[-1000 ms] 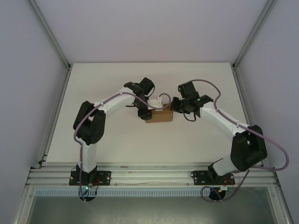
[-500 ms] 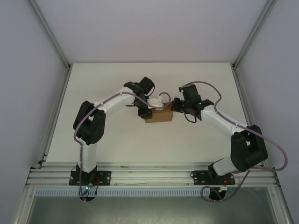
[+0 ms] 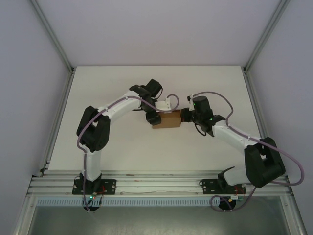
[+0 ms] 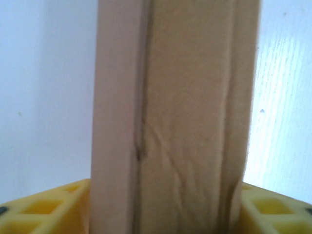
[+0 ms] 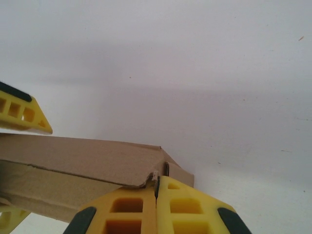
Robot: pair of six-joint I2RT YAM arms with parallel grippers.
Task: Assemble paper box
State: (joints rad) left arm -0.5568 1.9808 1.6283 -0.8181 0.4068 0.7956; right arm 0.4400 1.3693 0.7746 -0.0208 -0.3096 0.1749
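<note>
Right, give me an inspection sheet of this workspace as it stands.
Surface: white table, matte.
Job's things: paper box, brown cardboard, folded up, mid-table between the two arms.
Clutter: nothing seen.
Grippers: left gripper is opening, its yellow fingers on either side of the box; right gripper has its fingers closed together, tips at a corner of the box.
Cables: purple cable looping along each arm, off the box.
Surroundings: white walls; aluminium rail at the near edge.
</note>
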